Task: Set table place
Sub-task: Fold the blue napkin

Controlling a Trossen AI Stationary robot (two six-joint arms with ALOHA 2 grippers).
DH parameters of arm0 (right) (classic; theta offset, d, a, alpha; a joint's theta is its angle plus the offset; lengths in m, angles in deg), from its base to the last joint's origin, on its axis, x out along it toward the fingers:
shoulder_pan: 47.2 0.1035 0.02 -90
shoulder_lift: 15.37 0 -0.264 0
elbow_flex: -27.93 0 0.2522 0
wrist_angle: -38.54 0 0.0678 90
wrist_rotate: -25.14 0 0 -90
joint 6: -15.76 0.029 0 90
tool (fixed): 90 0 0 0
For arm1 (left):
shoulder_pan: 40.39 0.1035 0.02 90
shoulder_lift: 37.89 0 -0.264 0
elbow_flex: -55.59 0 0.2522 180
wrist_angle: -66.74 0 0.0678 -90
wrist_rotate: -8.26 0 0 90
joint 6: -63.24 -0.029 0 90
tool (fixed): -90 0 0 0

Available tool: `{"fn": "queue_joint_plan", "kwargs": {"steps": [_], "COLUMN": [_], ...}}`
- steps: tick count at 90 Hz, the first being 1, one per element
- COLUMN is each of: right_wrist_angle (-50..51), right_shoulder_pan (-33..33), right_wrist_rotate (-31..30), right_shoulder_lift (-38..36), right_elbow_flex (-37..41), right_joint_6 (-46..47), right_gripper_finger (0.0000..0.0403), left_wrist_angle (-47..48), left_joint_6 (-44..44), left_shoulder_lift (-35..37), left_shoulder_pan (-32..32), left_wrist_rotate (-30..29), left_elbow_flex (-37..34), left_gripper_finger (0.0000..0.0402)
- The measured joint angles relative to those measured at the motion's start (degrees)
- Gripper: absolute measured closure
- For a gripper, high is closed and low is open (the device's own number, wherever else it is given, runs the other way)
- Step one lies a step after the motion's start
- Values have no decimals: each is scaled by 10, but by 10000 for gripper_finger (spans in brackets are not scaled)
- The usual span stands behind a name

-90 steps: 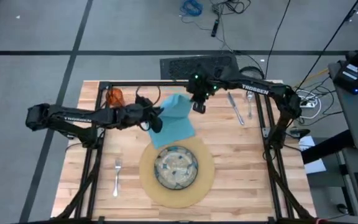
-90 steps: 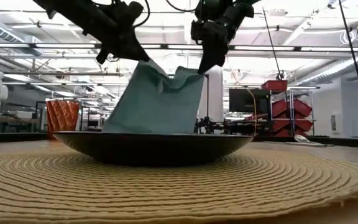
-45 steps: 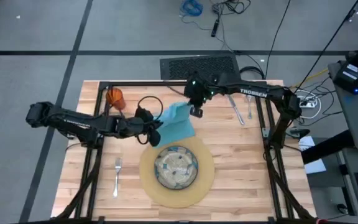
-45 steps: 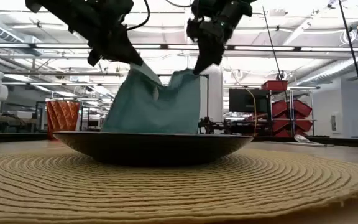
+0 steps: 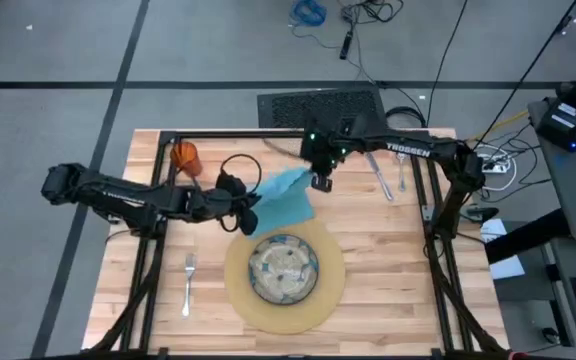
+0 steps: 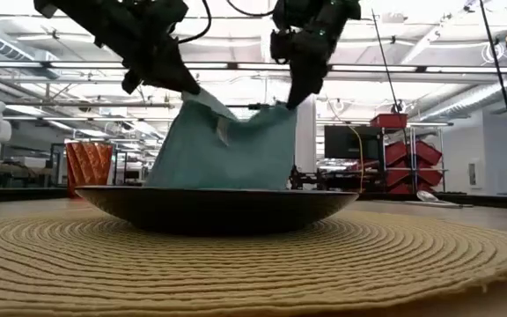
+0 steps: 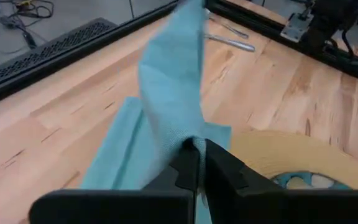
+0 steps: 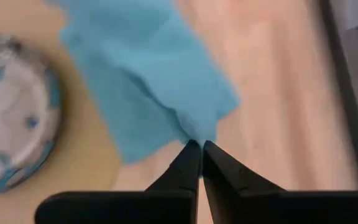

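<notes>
Napkin (image 5: pixel 284 198) soft, light, sags between jaws. You keep hold at corners: left gripper (image 5: pixel 251 200) and right gripper (image 5: pixel 320 181) both clamped on cloth.

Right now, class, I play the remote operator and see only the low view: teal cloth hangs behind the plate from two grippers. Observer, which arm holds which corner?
Observer: From above, the left gripper pinches the napkin at its side nearer the orange cup; the right gripper holds the opposite corner.
Operator: Are both closed on cloth?
Observer: Yes. Each wrist view shows fingers shut on a fold of it.
Operator: Where is the cutlery?
Observer: A fork lies left of the mat; two more pieces lie beyond the right gripper, toward the table's far right corner.
</notes>
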Motion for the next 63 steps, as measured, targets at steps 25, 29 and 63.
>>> {"fn": "queue_joint_plan", "kwargs": {"steps": [25,29,63], "right_wrist_angle": [-41,-41,-54], "right_shoulder_pan": [27,29,36], "right_wrist_rotate": [6,6,6], "right_shoulder_lift": [0,0,2], "right_elbow_flex": [42,49,84], "right_joint_6": [33,39,63], "right_gripper_finger": [403,403,403], "left_wrist_angle": [27,21,-48], "left_joint_6": [50,65,89], "left_shoulder_lift": [-10,-13,-14], "left_shoulder_pan": [-21,-22,-44], "left_wrist_rotate": [12,13,21], "left_elbow_flex": [-29,-42,-83], "left_gripper_finger": [401,401,402]}}
